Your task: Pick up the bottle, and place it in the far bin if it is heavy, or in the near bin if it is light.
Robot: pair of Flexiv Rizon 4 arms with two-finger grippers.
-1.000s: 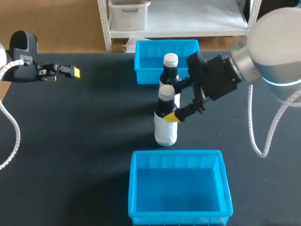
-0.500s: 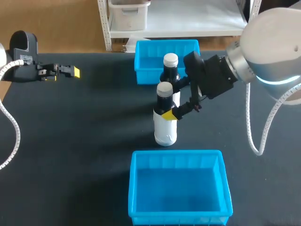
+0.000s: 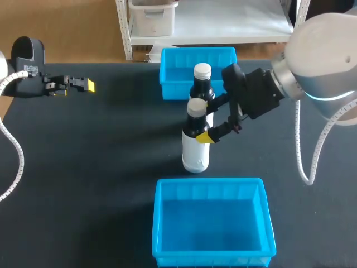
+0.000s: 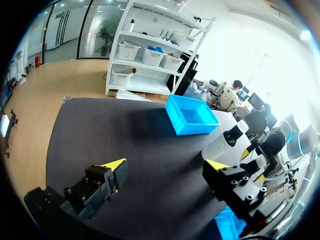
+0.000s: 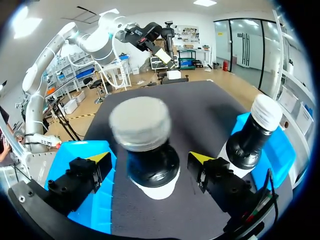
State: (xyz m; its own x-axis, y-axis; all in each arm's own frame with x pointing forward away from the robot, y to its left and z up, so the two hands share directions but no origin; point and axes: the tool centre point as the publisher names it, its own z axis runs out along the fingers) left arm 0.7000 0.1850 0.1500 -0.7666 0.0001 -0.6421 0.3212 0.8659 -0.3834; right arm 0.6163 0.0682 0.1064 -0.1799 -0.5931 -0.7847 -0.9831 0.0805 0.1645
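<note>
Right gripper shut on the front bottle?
No. In the right wrist view the right gripper straddles the front bottle, but a gap shows between its neck and each finger.

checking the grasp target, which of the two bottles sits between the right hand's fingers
The front bottle, nearer the near bin: its neck is between the right hand's fingers. The back bottle stands beside the hand, by the far bin.

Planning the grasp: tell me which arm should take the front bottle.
Right. The right gripper straddles the front bottle's neck, fingers open on either side. The left gripper sits far off near the table's left edge.
</note>
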